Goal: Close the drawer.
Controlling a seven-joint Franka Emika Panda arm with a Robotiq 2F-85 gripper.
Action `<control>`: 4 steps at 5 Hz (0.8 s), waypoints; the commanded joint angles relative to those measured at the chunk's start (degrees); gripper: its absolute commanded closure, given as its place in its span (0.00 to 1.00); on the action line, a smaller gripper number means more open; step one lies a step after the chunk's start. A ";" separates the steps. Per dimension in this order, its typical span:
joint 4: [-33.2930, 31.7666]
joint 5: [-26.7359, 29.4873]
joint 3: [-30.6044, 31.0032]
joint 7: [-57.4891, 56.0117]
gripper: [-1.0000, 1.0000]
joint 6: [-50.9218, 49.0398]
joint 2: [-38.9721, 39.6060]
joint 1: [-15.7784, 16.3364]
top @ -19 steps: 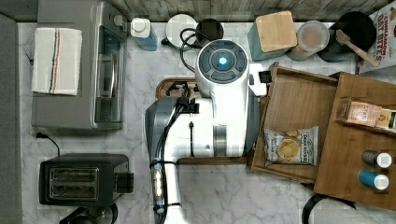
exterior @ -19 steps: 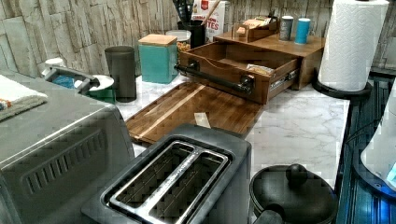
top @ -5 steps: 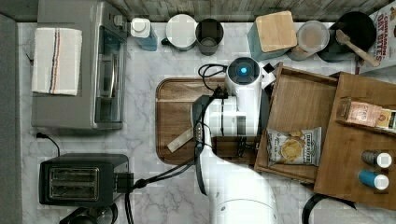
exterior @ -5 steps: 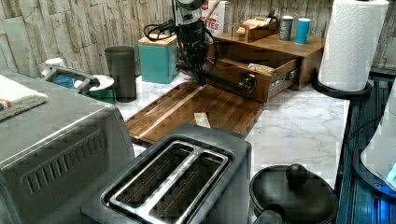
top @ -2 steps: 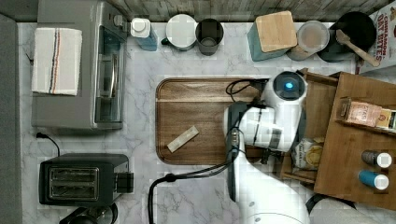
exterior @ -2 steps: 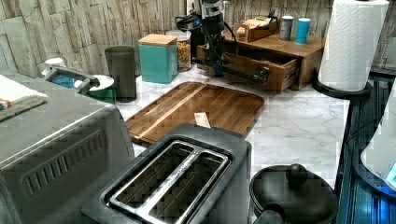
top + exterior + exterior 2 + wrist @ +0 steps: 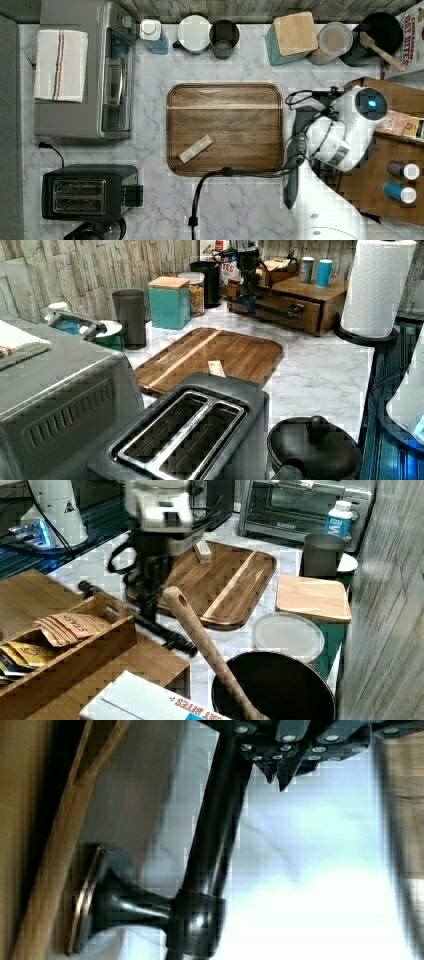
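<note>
Drawer (image 7: 282,306): sits in the upper middle of the left view, in the wooden cabinet (image 7: 320,287), with its front looking near flush with the cabinet face. Whether a small gap is left cannot be settled from this angle.

Handle (image 7: 291,185): a dark bar with its long axis running up and down the frame at the right of the top view. It stands just off the drawer front on short posts.

Gripper (image 7: 279,777): the fingertips appear drawn together and hold nothing. They sit just beside the handle (image 7: 215,835), on the side away from the drawer front. In the left view the gripper (image 7: 248,297) hangs in front of the drawer's left end.

Judgement: the drawer lies from the gripper toward the top view's right. Any finishing push goes that way, square to the bar's length.
</note>
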 commanded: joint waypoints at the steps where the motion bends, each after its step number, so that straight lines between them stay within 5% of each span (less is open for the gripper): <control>1: -4.16 -4.49 -8.54 5.74 1.00 7.30 -7.18 -2.35; 4: -4.18 -4.32 -8.92 5.62 1.00 7.32 -7.14 -1.98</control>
